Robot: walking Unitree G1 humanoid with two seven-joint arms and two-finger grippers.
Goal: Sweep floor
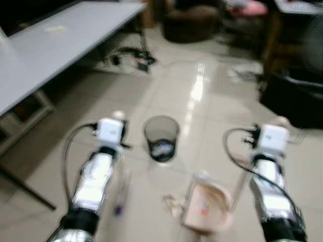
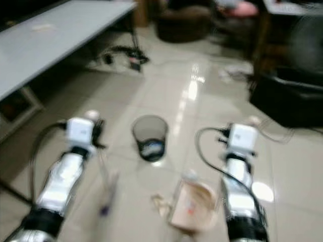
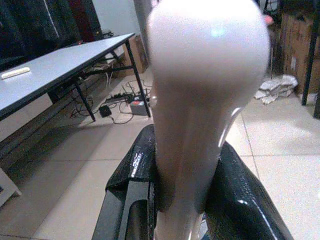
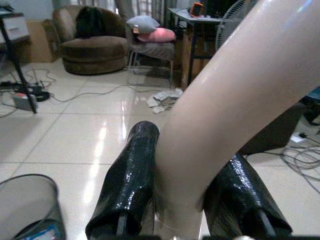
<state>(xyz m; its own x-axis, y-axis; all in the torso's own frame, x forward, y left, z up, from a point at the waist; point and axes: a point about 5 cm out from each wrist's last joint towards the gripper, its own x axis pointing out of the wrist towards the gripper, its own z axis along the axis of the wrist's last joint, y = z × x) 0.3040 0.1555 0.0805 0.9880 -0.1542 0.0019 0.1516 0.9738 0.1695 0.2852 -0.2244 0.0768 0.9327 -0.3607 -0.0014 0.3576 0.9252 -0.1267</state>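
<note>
My left gripper (image 3: 182,165) is shut on the cream broom handle (image 3: 200,100), which stands between its black fingers (image 3: 135,170). The handle's rounded top (image 1: 118,115) rises just past my left wrist, and the stick runs down blurred towards the floor. My right gripper (image 4: 182,165) is shut on the cream dustpan handle (image 4: 235,90). The beige dustpan (image 1: 208,205) rests on the tiled floor between my arms, nearer the right one. A small crumpled scrap of litter (image 1: 171,203) lies just to its left. The head views are blurred.
A dark mesh waste bin (image 1: 161,137) with some rubbish inside stands on the floor ahead, between my arms. A long grey table (image 1: 55,40) runs along the left, with cables and a power strip (image 1: 133,58) beyond it. A brown armchair (image 1: 189,22) is far back, a black object (image 1: 292,96) at right.
</note>
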